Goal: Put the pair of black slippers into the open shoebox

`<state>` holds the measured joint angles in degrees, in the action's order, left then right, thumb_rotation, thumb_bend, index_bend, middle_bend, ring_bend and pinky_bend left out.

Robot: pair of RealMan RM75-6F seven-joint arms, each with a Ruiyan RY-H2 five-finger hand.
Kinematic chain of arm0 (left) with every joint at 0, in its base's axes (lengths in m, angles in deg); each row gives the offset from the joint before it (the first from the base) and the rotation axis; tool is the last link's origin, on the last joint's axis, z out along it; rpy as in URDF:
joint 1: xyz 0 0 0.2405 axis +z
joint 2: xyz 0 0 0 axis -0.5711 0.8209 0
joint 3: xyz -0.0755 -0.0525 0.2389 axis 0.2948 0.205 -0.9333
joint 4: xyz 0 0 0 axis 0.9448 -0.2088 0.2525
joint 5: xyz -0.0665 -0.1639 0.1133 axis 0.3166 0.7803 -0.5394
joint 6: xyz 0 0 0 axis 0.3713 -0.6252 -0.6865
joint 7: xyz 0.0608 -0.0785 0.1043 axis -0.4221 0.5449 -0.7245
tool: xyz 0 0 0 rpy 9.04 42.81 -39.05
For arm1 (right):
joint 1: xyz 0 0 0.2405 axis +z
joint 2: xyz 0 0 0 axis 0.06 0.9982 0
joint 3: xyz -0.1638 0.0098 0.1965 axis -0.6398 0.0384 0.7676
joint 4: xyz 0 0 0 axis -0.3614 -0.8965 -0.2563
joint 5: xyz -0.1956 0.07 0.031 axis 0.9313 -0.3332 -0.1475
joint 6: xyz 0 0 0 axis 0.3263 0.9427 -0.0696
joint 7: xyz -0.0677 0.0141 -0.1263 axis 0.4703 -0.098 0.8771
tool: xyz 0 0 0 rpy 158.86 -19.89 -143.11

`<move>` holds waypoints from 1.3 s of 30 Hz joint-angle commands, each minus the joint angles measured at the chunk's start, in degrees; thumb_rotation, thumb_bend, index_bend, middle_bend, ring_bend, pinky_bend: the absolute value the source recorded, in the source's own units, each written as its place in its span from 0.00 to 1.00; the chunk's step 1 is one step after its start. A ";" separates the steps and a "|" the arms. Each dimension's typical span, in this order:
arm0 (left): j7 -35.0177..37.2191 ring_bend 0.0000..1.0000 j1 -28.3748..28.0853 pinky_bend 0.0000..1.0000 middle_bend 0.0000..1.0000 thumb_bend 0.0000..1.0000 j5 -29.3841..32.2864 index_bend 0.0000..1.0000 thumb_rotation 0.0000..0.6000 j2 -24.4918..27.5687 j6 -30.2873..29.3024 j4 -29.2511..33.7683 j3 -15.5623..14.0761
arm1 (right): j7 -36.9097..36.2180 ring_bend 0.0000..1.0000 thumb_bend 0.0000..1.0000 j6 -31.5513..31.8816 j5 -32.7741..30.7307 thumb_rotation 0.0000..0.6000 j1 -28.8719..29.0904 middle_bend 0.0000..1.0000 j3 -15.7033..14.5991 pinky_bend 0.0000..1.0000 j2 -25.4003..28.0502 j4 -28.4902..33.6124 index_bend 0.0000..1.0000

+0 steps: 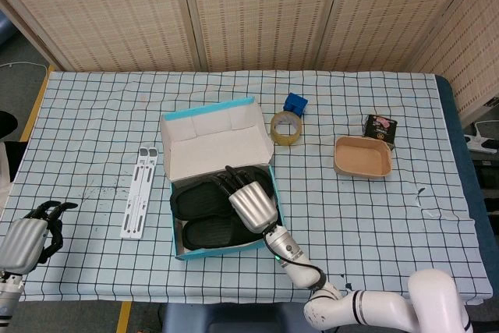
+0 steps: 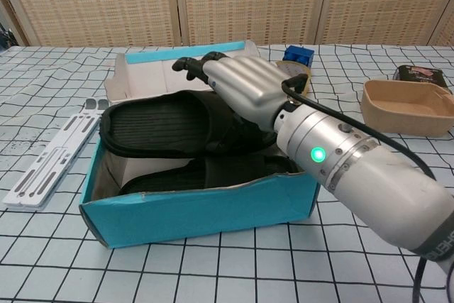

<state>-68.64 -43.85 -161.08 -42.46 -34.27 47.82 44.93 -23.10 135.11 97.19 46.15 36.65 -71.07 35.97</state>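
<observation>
Both slippers [image 2: 167,124] lie inside the shoebox [image 2: 198,207], one in front, the other behind with its edge resting on the left wall. The right hand [image 2: 241,89] is above the rear slipper, fingers [image 2: 190,63] curved and close together, gripping nothing visible. The left hand [image 1: 27,235] sits at the table's [image 1: 374,208] near left corner, fingers curled inward. A white stand [image 1: 140,191] lies left of the shoebox.
</observation>
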 commanded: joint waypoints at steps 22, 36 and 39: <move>2.12 0.21 0.21 0.40 0.24 0.53 -0.50 0.25 1.00 0.61 -0.73 -0.16 -0.09 | -6.11 0.38 0.25 -1.33 1.27 1.00 3.23 0.48 0.63 0.56 -10.02 -12.37 0.54; 2.37 0.21 0.19 0.41 0.24 0.53 -0.54 0.25 1.00 0.61 -0.72 -0.25 -0.11 | -10.04 0.38 0.25 -4.51 0.22 1.00 3.16 0.48 -0.56 0.56 -11.79 -20.58 0.54; 2.37 0.21 0.17 0.40 0.24 0.53 -0.47 0.25 1.00 0.62 -0.58 -0.24 -0.15 | -10.10 0.38 0.25 -5.21 -0.07 1.00 3.02 0.48 -0.76 0.56 -11.54 -20.62 0.53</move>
<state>-66.27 -43.70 -161.56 -41.84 -34.86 47.56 44.80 -33.19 129.98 97.19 49.22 35.95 -82.67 15.34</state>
